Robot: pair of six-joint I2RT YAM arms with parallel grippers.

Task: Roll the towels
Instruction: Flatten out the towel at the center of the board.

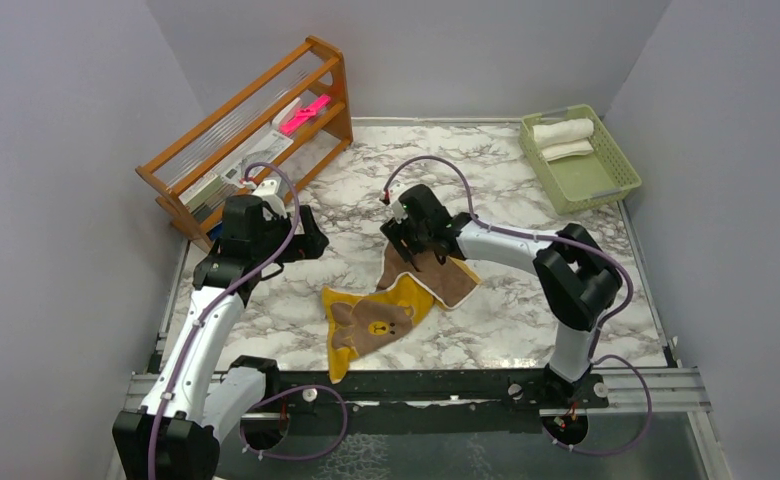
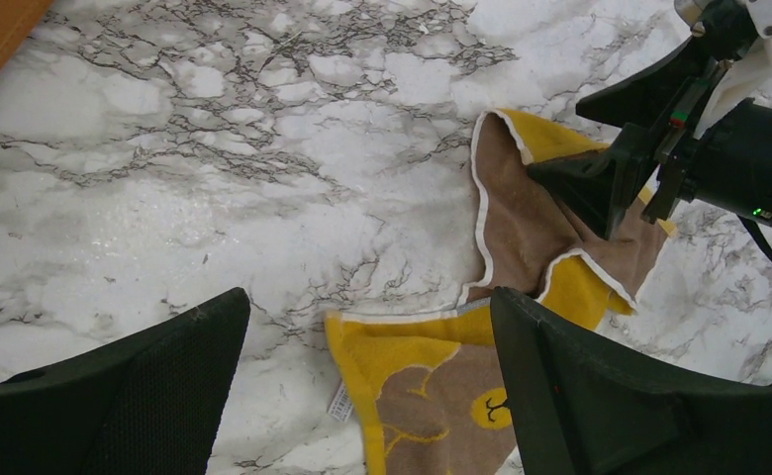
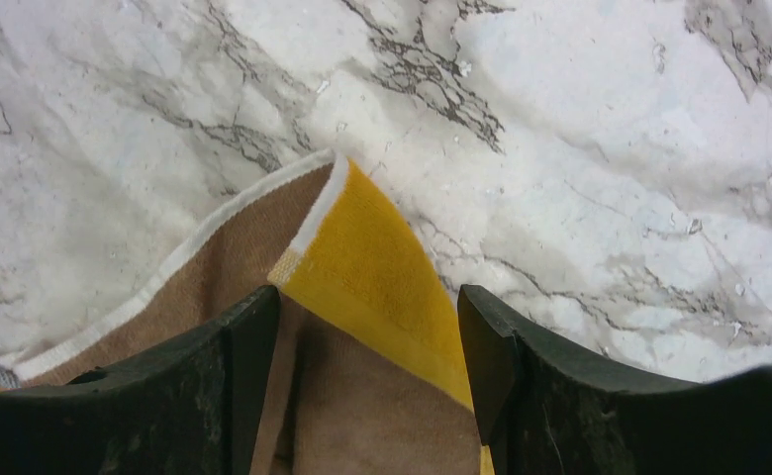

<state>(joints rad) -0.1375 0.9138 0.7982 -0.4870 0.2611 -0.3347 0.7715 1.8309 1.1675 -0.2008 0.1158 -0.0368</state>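
While the mustard-yellow towel (image 1: 391, 312) lies loose and rumpled on the counter (image 1: 266, 300) nearest you, bear print up, no roll has been started in it, so by my reading that half of the job is undone. Just beyond, your right end effector (image 3: 367, 307) has its fingers apart, straddling the towel's turned-over far corner. Your left end effector (image 2: 367, 302) hovers spread wide, over marble to the left of the towel. Farthest off, the green basket (image 1: 588, 178) holds the cream-white towel (image 1: 563, 133), already rolled and put away.
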